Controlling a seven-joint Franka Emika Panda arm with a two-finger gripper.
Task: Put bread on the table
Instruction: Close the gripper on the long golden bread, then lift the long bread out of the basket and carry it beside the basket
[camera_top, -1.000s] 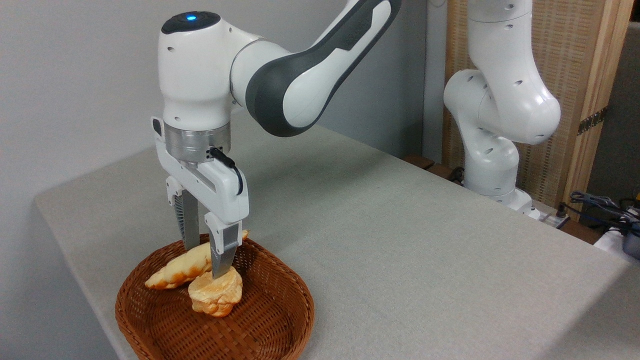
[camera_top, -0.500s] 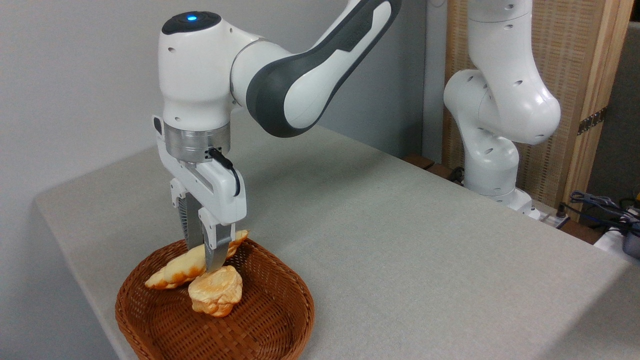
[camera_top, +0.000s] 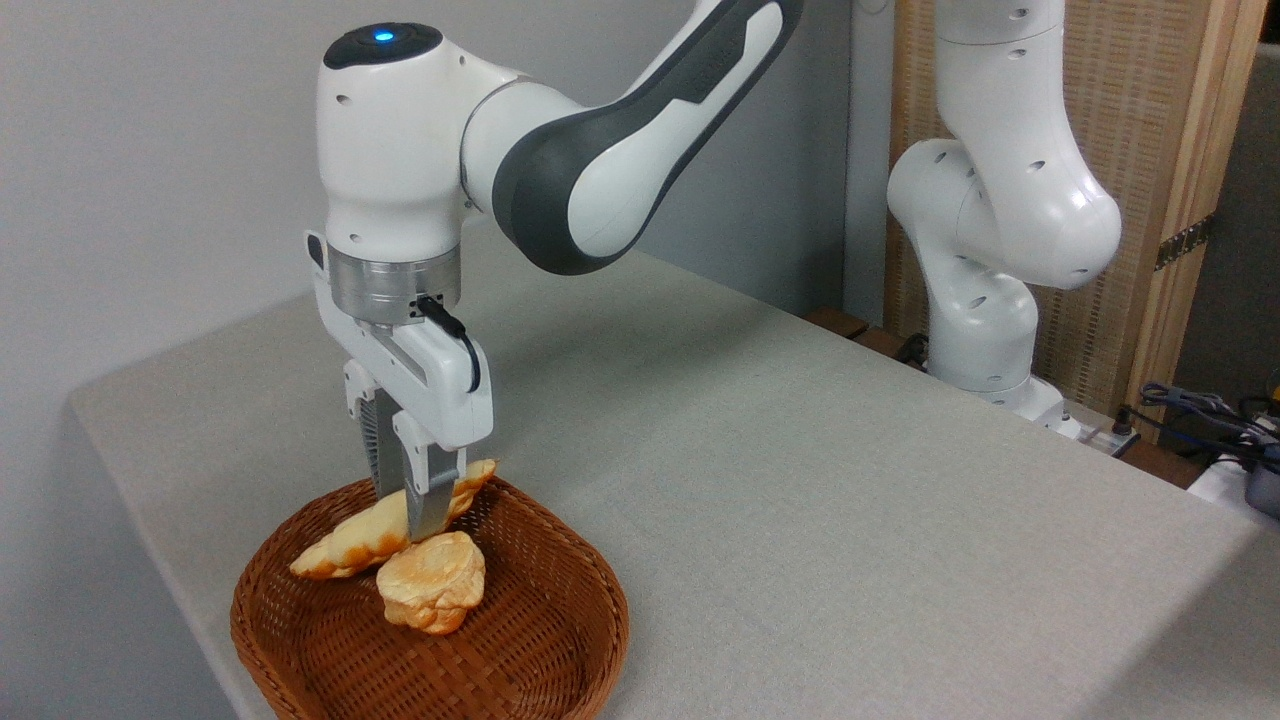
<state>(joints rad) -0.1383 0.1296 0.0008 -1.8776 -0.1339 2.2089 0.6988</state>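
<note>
So, here is where I stand.

Hand: my hand (camera_top: 413, 515) points straight down into the basket, its two fingers (camera_top: 425, 500) drawn in against the middle of the bread; I judge it to be grasping the loaf, though the far finger is mostly hidden behind the near one.

Bread: the bread (camera_top: 362, 535) lies slantwise in the wicker basket (camera_top: 540, 640), its right end poking over the back rim, its left end low near the basket's left wall. I cannot tell whether it has lifted clear of the weave.

Bun: a small round bun (camera_top: 432, 592) sits just in front of the loaf, touching or almost touching it, right under my near finger.

Desk: the desk (camera_top: 800, 480), cloth-covered, stretches away to the right of the basket.

Done: the approach and, by my reckoning, the grip.

Left: raising the loaf out, carrying it past the rim, setting it on the cloth, letting go.

Risk: the bun may be nudged or dragged as the loaf rises.
</note>
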